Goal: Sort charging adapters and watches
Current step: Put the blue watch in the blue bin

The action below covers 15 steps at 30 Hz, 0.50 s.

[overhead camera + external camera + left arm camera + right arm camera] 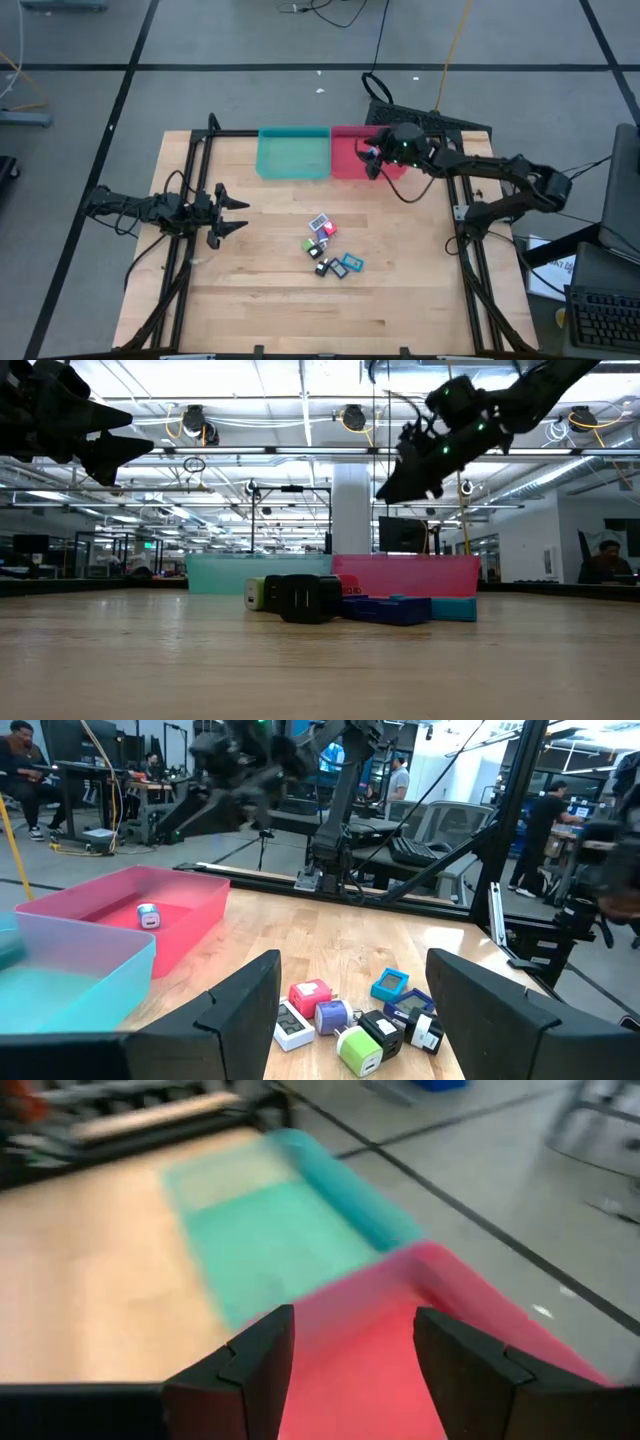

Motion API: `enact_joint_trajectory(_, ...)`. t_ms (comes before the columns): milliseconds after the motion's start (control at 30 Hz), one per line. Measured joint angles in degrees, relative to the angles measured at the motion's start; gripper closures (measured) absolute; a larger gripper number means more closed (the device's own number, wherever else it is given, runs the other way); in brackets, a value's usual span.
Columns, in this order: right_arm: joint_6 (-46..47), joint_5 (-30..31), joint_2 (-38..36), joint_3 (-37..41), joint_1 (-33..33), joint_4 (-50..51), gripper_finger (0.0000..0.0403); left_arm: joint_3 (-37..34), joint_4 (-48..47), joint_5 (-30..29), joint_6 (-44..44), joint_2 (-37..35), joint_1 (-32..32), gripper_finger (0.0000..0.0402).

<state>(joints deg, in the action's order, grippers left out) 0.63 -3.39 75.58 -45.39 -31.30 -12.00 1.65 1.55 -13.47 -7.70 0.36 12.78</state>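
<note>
A small pile of charging adapters point(322, 238) and watches point(350, 264) lies on the wooden table's middle. The left wrist view shows a pink adapter point(310, 995), a green one point(360, 1050), a black one point(382, 1030) and a teal watch point(390, 985). One light blue adapter point(148, 915) lies on the floor of the red bin point(350, 165). My right gripper point(371, 160) hangs open above that bin, nothing between its fingers point(255, 1365). My left gripper point(236, 213) waits open at the table's left, pointing level toward the pile.
A teal bin point(293, 153) stands left of the red bin at the table's far edge, the two side by side. Black frame rails point(190, 200) run along the table's left and right sides. Bare wood lies between the pile and the near edge.
</note>
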Motion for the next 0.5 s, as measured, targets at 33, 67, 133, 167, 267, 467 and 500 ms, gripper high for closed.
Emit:
enact_joint_trajectory(33, 0.05, -1.06, -1.06, 0.0, 1.01, 0.73, 0.0209, 0.0, 0.01, 0.0, 0.0, 0.0, 0.01, 0.0149)
enact_joint_trajectory(67, 0.15, -2.23, -1.95, 0.0, 2.07, 1.29, 0.0209, 0.0, -0.01, 0.0, 0.0, 0.0, 0.01, 0.0149)
enact_joint_trajectory(133, 0.17, -5.04, -3.54, 0.0, 4.3, 1.83, 0.021, 0.0, 0.01, 0.0, 0.0, 0.0, 0.01, 0.0149)
enact_joint_trajectory(167, 0.19, -6.43, -4.15, 0.0, 5.51, 2.0, 0.0211, 0.0, -0.01, 0.0, 0.0, 0.0, 0.01, 0.0149)
enact_joint_trajectory(267, 0.19, -9.17, -5.68, 0.0, 9.26, 2.12, 0.0213, 0.0, 0.0, 0.0, 0.0, 0.0, 0.0, 0.0149)
enact_joint_trajectory(467, 0.18, -9.62, -7.1, 0.02, 16.99, 2.05, 0.0212, 0.0, -0.01, -0.01, 0.0, 0.0, 0.01, 0.0149)
enact_joint_trajectory(500, 0.19, -10.21, -7.11, 0.02, 18.24, 2.13, 0.0212, 0.0, 0.0, 0.0, 0.0, 0.0, 0.0, 0.0149)
